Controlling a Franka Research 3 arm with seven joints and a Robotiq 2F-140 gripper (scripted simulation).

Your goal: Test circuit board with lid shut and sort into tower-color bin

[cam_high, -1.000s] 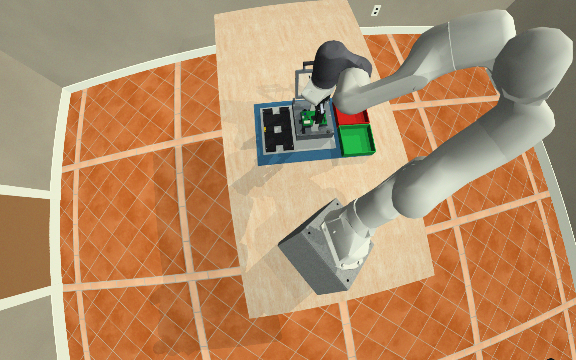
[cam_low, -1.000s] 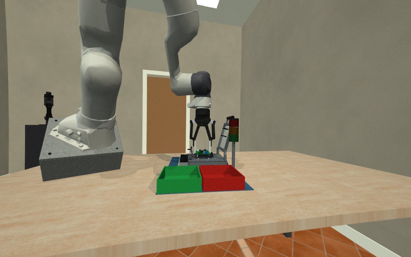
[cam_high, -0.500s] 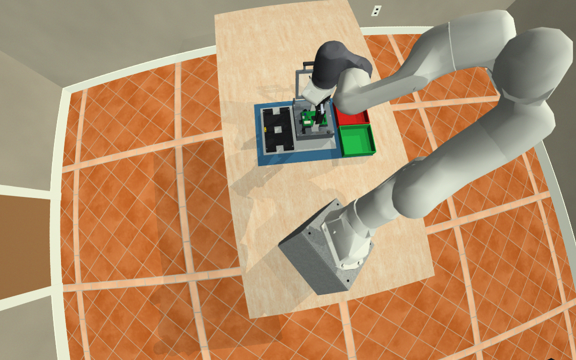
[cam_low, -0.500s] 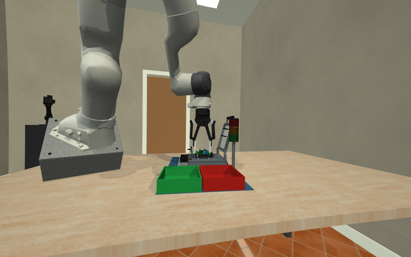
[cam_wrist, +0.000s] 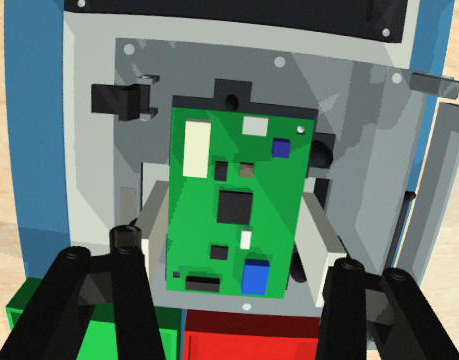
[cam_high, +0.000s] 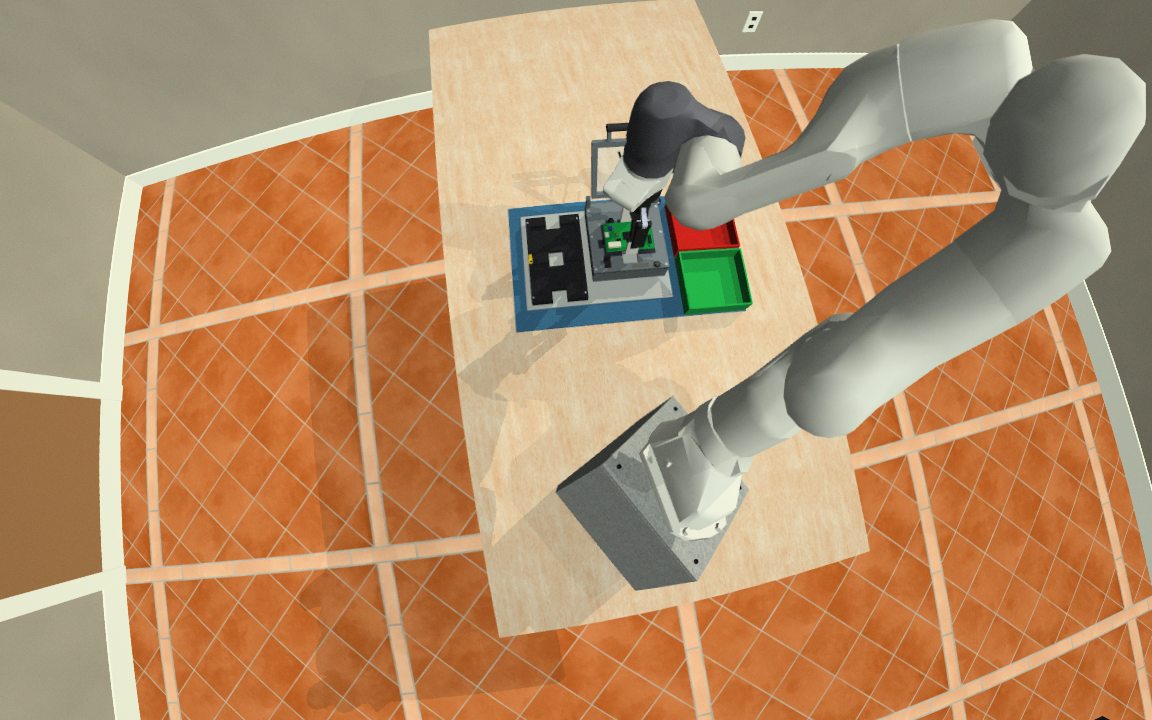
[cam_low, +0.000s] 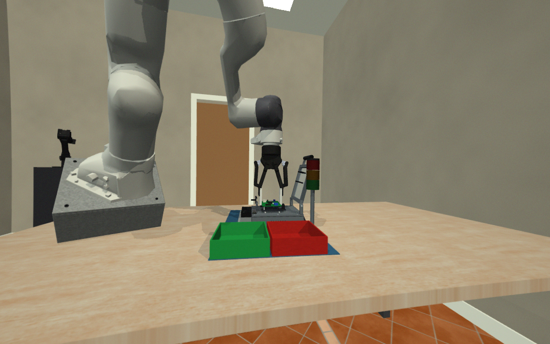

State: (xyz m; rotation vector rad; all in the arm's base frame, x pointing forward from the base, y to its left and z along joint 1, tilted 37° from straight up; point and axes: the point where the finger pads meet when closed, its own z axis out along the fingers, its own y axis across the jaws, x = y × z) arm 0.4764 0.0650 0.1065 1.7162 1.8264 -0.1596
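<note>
The green circuit board (cam_high: 613, 238) (cam_low: 271, 201) (cam_wrist: 236, 160) is face up between my finger pads, slightly tilted, just above the tester's plate (cam_wrist: 363, 107) (cam_high: 629, 268). My gripper (cam_wrist: 233, 209) (cam_low: 271, 197) (cam_high: 629, 234) is shut on the board's long sides. The white connector (cam_wrist: 196, 148) is at the end toward the black tray (cam_high: 537, 234), near the lone post (cam_wrist: 232, 100). The latch hook (cam_wrist: 123, 100) stands at the tester's left edge in the wrist view. The lid (cam_low: 298, 188) (cam_wrist: 443, 174) stands open. The signal tower (cam_low: 312, 173) shows no bright light.
The green bin (cam_high: 712, 282) (cam_low: 238, 248) (cam_wrist: 89, 354) and the red bin (cam_high: 705, 237) (cam_low: 298, 245) stand side by side at the blue mat's (cam_high: 598, 315) edge beside the tester. The robot's grey base (cam_high: 643, 510) (cam_low: 106, 213) sits on the wooden table.
</note>
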